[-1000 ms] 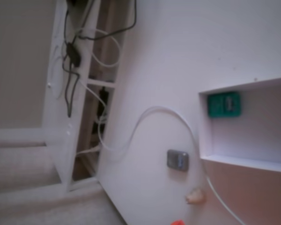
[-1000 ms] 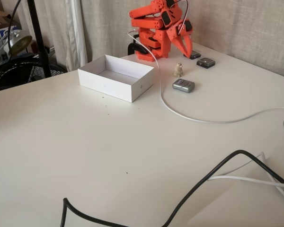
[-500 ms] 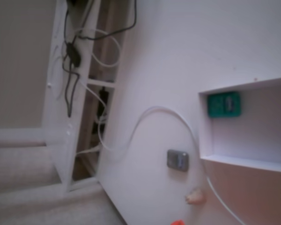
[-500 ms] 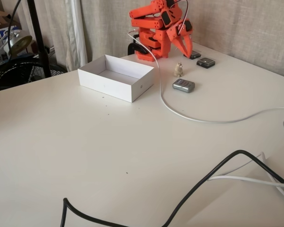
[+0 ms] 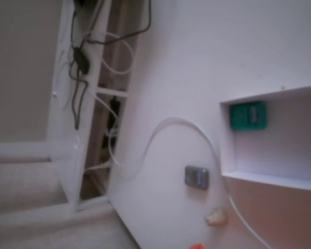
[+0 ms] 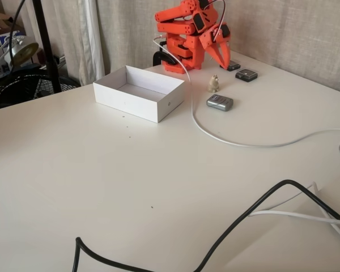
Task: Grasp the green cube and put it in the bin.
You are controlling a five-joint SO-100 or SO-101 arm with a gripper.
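Inside the bin (image 5: 280, 150), in the corner seen at upper left in a fixed view, the green cube (image 5: 248, 115) is found lying flat on the floor, tucked against two walls, its pale marks facing the camera. Nothing else is seen in the bin. In the other fixed view the bin (image 6: 137, 97) sits near the far edge of the bench (image 6: 102, 187), and its walls hide the cube.

One folded orange arm (image 6: 187, 34) is parked at the far edge of the bench, with its jaws (image 6: 220, 55) pointed down beside the bin, apart from it; whether they are parted cannot be told.

One grey device (image 6: 220, 102) and one small beige lump (image 6: 214, 83) lie between arm and front. Two dark small gadgets (image 6: 246, 74) are seen further back. One white cable (image 6: 226, 139) and one black cable (image 6: 238, 221) cross the bench.
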